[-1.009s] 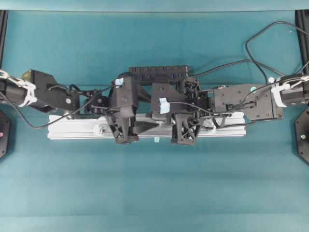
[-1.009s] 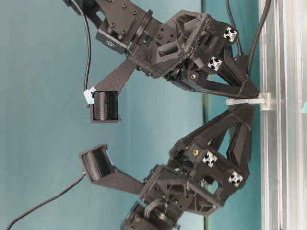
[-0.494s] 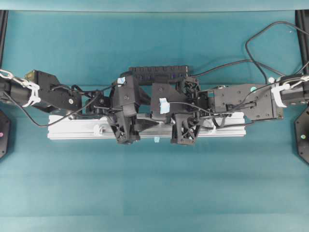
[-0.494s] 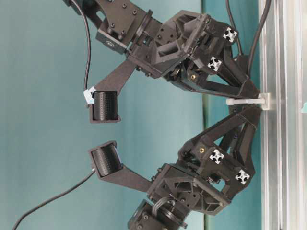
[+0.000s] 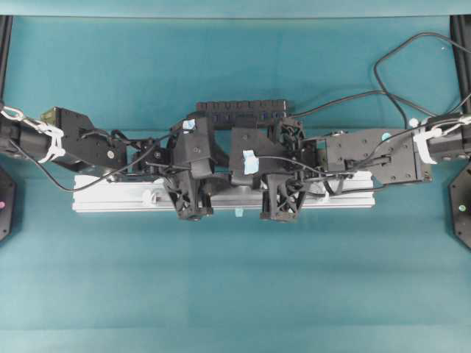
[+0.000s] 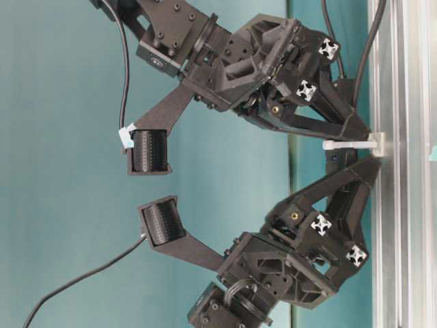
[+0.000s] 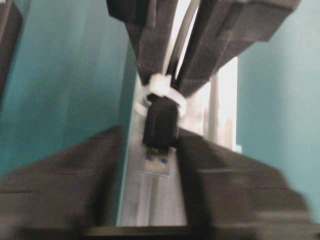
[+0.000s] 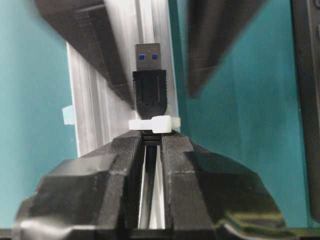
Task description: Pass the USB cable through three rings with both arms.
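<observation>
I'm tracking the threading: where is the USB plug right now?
In the right wrist view, the USB plug pokes through a white ring on the silver rail, just beyond the right claw.

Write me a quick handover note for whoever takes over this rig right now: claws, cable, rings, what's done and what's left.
Right claw: shut on the USB cable just behind a ring.
Left claw: its fingers flank the plug on the far side of that ring; a firm grip can't be confirmed.
Done: the plug has poked through this ring on the aluminium rail.
Left: secure the plug with the left claw, release with the right, pull the cable through. How many rings are already threaded can't be told.
</observation>
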Controlling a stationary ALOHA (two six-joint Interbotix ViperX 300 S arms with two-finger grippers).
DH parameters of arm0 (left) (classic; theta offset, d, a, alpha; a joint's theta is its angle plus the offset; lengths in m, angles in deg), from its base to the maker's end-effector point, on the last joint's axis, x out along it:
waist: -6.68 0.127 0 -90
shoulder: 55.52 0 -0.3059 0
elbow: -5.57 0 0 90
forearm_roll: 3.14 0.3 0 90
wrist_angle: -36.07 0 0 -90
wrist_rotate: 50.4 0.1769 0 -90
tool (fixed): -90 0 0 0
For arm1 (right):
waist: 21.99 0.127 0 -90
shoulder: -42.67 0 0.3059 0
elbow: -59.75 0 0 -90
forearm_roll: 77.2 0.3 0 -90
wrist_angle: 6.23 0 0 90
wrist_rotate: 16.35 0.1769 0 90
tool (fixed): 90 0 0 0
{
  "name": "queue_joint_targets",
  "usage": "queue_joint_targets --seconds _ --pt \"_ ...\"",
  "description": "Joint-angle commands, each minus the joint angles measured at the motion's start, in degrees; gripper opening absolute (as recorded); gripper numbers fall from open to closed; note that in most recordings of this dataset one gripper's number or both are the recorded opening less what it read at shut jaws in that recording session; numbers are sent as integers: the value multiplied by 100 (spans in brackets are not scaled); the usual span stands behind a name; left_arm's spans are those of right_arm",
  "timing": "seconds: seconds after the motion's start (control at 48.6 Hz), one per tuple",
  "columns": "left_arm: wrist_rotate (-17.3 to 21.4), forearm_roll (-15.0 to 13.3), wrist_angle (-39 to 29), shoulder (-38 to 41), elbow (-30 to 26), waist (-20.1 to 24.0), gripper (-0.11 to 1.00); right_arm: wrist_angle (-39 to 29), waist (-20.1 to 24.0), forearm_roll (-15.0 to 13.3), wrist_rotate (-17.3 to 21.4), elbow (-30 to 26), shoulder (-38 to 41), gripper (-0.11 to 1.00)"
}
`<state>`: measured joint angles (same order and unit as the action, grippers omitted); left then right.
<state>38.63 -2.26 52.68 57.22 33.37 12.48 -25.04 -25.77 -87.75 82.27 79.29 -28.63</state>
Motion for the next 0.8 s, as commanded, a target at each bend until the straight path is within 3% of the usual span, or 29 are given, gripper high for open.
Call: queue_joint_targets --seconds 0.0,0.041,0.597,0.783 --pt "35 18 26 -35 -70 35 23 35 53 9 44 -53 -35 -7" --pt "44 18 26 -35 -79 35 19 35 53 9 53 -53 -44 -7" --pt "18 18 9 -70 -53 35 19 18 62 9 167 -18 -62 -6" --pt "26 18 -97 -149 79 35 19 -141 62 9 149 0 -132 6"
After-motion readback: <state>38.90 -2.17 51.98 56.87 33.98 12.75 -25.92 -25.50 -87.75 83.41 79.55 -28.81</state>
